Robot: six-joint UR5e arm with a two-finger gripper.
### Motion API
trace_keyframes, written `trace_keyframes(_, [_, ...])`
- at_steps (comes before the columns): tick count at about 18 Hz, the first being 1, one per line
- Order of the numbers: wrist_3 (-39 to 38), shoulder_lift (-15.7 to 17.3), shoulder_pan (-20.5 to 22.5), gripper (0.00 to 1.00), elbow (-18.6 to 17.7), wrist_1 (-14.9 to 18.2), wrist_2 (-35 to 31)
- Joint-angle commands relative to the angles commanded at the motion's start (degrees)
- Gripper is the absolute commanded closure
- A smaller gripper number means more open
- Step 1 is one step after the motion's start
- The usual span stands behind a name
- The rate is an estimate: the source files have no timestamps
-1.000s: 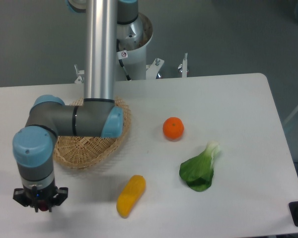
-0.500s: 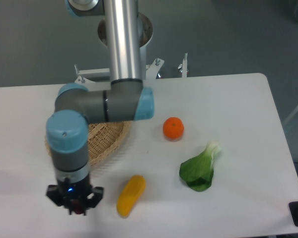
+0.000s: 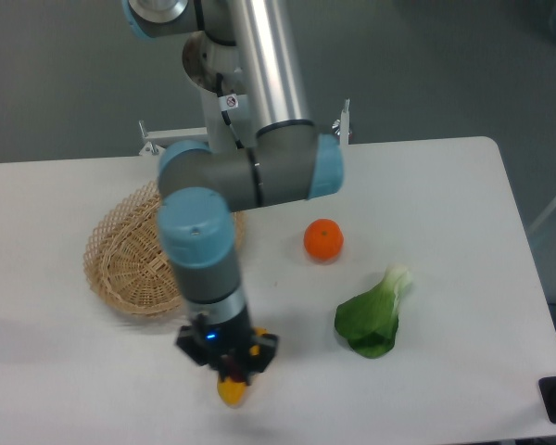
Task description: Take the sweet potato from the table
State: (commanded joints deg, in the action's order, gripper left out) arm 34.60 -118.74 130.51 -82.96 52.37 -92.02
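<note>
End effector (image 3: 228,363) points down at a slight tilt at the front of the desk (image 3: 445,185), directly over the yellow-orange vegetable (image 3: 230,392). From this high camera I see only its dark body with a blue light on the wrist. The fingers are hard to see under it, but they look partly open; I cannot tell whether they hold or touch anything. The vegetable's near end pokes out below the end effector, and a sliver of yellow shows at its right side. Contact there is not clear.

I cannot make out for certain which thing in this view is the sweet potato, so I cannot give its position, heading or long axis. The yellow-orange piece's long axis looks to run from front-left to back-right, mostly covered.

The arm (image 3: 259,83) comes down from the back, elbows over the desk, then drops to the wrist. Wicker basket (image 3: 120,264) sits left of it, partly behind the forearm. Orange fruit (image 3: 322,240) is right of the arm, well apart from the end effector. Leafy green (image 3: 371,320) lies right of the end effector, white stem pointing back-right.
</note>
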Motion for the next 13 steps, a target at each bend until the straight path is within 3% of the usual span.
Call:
trace_keyframes(4, [10.03,0.71,3.87,0.70,-1.06,3.25,0.18])
trace_keyframes(13, [21.99,-0.17,11.61,0.69,-0.62,3.35,1.85])
